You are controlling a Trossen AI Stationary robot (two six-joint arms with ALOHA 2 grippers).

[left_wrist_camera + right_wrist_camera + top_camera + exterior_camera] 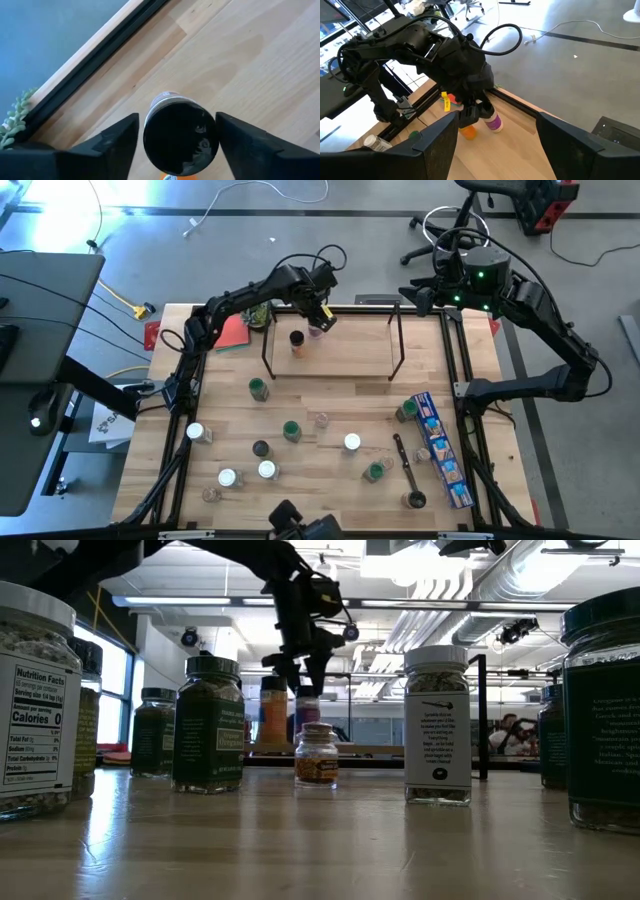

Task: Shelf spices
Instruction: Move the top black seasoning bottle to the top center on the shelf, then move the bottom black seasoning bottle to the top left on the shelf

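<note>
Light, pale-grained wood shelf (340, 345) with thin black rods; on it an orange-filled jar (297, 340) with a black cap and a purple-labelled jar (493, 122); loose jars show green caps (258, 388), white caps (352, 442), dark caps (261, 449); blue printed box (440, 448) with white and red patches; red sheet (234, 332) at the table edge.

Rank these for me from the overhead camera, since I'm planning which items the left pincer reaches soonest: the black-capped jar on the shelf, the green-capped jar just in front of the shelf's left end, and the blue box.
1. Black-capped jar, on the shelf, just beside the left pincer.
2. Green-capped jar, on the table in front of the shelf's left end.
3. Blue box, far off on the table's right side.
</note>
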